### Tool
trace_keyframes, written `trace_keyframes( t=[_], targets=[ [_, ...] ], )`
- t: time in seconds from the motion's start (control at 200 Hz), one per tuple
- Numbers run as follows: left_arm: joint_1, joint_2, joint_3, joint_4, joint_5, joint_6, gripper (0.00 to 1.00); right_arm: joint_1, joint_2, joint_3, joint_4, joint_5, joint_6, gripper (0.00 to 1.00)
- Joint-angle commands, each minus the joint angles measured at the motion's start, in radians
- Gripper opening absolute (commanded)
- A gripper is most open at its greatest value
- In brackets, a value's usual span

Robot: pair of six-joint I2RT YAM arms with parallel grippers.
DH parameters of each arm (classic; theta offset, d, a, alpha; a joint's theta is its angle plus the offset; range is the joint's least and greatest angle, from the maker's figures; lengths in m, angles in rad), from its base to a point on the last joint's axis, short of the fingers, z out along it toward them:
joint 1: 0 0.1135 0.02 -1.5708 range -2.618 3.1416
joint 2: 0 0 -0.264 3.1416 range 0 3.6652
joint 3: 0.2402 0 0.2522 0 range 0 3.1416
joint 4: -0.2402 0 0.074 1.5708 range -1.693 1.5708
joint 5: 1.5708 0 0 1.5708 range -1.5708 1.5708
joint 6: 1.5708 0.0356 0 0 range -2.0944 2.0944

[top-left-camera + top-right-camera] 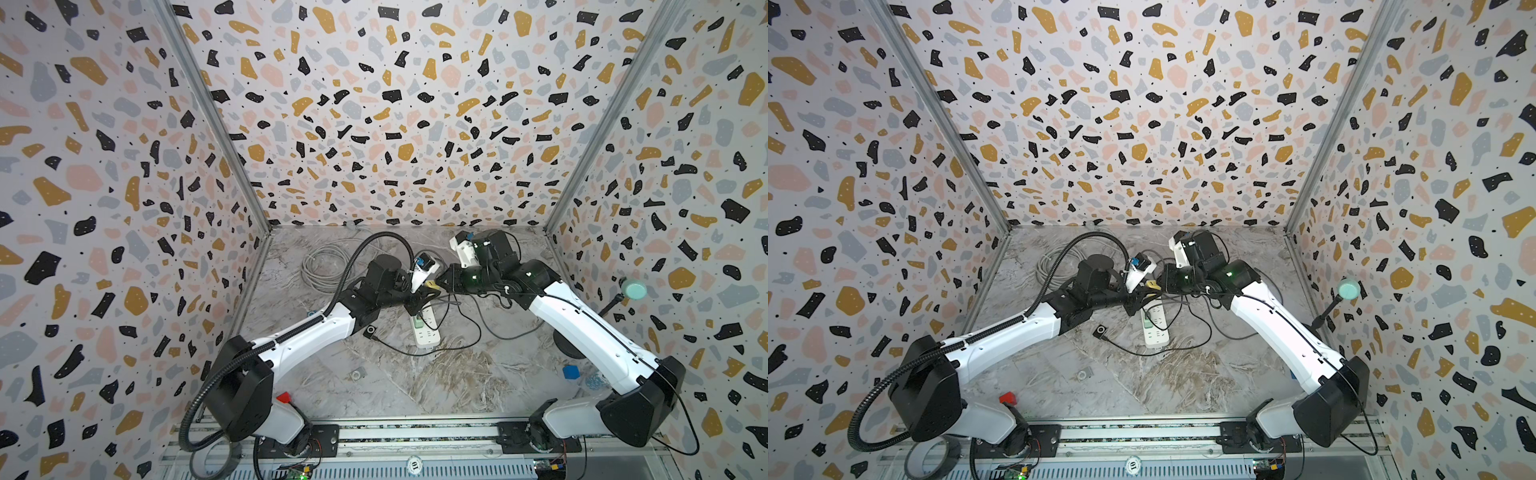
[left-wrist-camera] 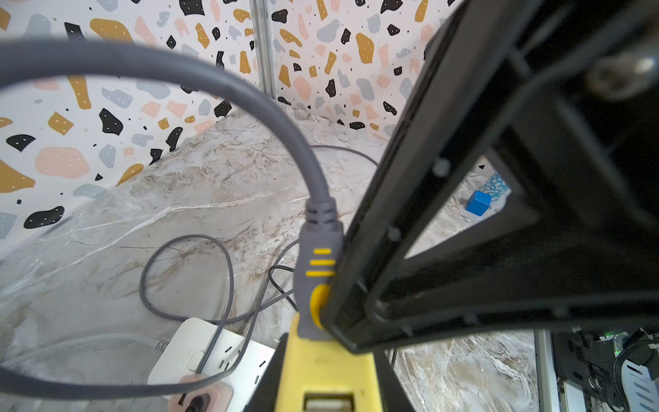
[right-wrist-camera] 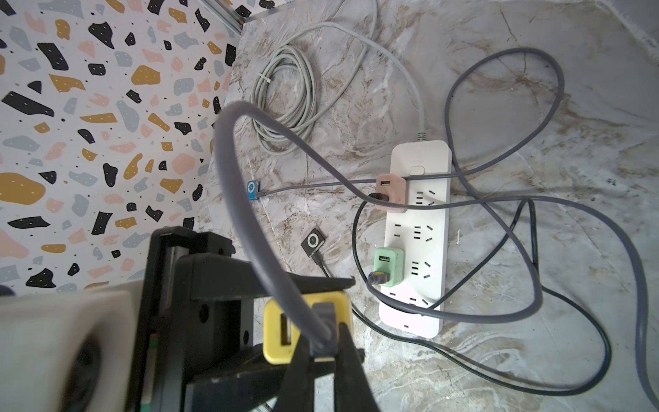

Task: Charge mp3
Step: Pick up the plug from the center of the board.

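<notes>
The yellow charger (image 3: 280,330) is held tight in the left gripper (image 1: 424,293), up above the table (image 1: 415,386). The grey plug (image 2: 318,271) is pinched by the right gripper (image 3: 322,344), and the jaws are closed on it. The end of the plug is pressed against the yellow charger. How far in it goes cannot be told. A thick grey cable (image 3: 224,160) is looped up from the plug.

The black mp3 (image 3: 313,242) is laid flat on the table, near the white strip (image 3: 433,228), on the left arm's side of it. A dark lead (image 3: 317,258) is plugged into it. The blue mp3 (image 3: 251,188) is laid farther from the strip, close to the wall (image 3: 107,142), with a thin cable (image 3: 321,186) at its end.

A pink charger (image 3: 390,187) and a green charger (image 3: 388,265) are plugged into the strip, and a cable is stuck in each. A pale bundle (image 3: 264,76) of cord is coiled near the corner.
</notes>
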Motion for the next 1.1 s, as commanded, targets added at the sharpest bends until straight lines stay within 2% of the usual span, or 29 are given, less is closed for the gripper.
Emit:
trace_keyframes(
  t=[0.0,0.125,0.24,0.606,0.851,1.096],
  targets=[
    [-0.035,-0.009,0.083,0.218,0.047,0.037,0.00,0.052,0.015,0.023,-0.066,-0.116,0.027,0.15],
    [-0.035,-0.019,0.063,0.188,0.050,0.055,0.00,0.042,-0.007,0.030,-0.063,-0.116,0.045,0.31],
    [-0.035,-0.029,0.039,0.155,0.053,0.067,0.00,0.030,-0.026,0.028,-0.051,-0.135,0.055,0.39],
    [-0.035,-0.031,0.032,0.119,0.035,0.103,0.00,0.028,-0.029,0.088,-0.216,-0.048,0.041,0.53],
    [-0.035,-0.035,0.018,0.146,0.056,0.106,0.00,0.022,-0.034,0.067,-0.179,-0.057,0.040,0.62],
    [-0.034,-0.065,-0.026,0.212,0.064,0.102,0.00,-0.010,-0.025,0.032,-0.127,-0.093,0.039,0.63]
  ],
)
